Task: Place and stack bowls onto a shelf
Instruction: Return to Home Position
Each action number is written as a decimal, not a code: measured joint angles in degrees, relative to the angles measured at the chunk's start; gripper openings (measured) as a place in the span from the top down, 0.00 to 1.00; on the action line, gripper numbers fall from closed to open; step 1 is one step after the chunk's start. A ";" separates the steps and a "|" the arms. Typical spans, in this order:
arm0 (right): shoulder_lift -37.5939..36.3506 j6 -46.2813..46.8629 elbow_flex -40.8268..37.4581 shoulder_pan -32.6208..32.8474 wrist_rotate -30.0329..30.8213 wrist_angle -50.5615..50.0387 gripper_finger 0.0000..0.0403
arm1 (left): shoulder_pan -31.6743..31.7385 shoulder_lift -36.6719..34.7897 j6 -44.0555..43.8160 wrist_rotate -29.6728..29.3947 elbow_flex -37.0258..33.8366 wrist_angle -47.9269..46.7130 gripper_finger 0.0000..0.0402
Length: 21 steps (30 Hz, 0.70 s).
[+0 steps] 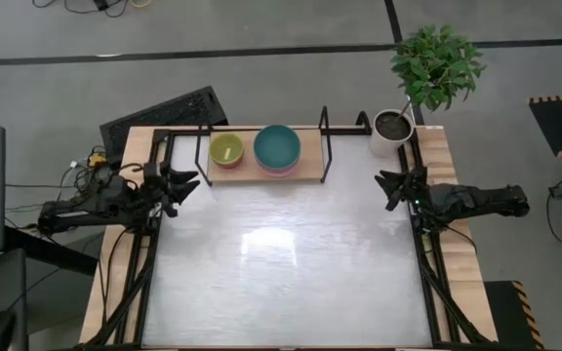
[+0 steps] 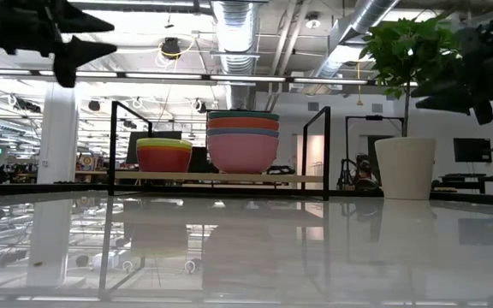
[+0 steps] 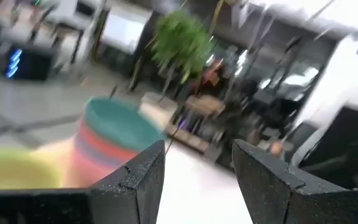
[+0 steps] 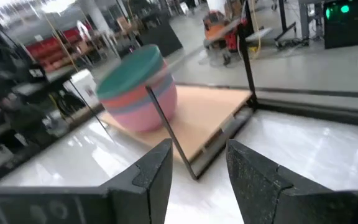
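Two stacks of bowls stand on the wooden shelf [image 1: 305, 171] at the table's far edge. The small stack [image 1: 226, 149] shows lime-green on top, with yellow and red below [image 2: 163, 155]. The large stack [image 1: 277, 147] has teal on top, then red, blue and pink [image 2: 242, 141]; it also shows in the left wrist view [image 3: 107, 146] and the right wrist view [image 4: 138, 90]. My left gripper [image 1: 191, 183] hovers open at the table's left edge, near the shelf's left end. My right gripper [image 1: 386, 187] hovers open at the right edge. Both are empty.
A white plant pot [image 1: 392, 133] with a green plant [image 1: 437, 63] stands at the far right corner, beside the shelf's right end. The shelf's black posts [image 2: 327, 152] rise at its ends. The white tabletop [image 1: 281, 263] stretches between the arms toward the near edge.
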 joint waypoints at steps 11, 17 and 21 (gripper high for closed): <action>0.00 1.03 -2.61 0.00 -1.23 0.83 0.57 | -2.13 0.79 -5.26 3.46 -12.26 13.01 0.57; 0.41 0.79 -4.52 0.02 -9.52 1.28 0.57 | -2.60 0.76 -5.64 -0.70 -12.26 12.96 0.57; 0.60 0.99 -4.48 0.04 -10.39 0.93 0.57 | -2.60 0.74 -5.82 1.02 -12.28 11.57 0.57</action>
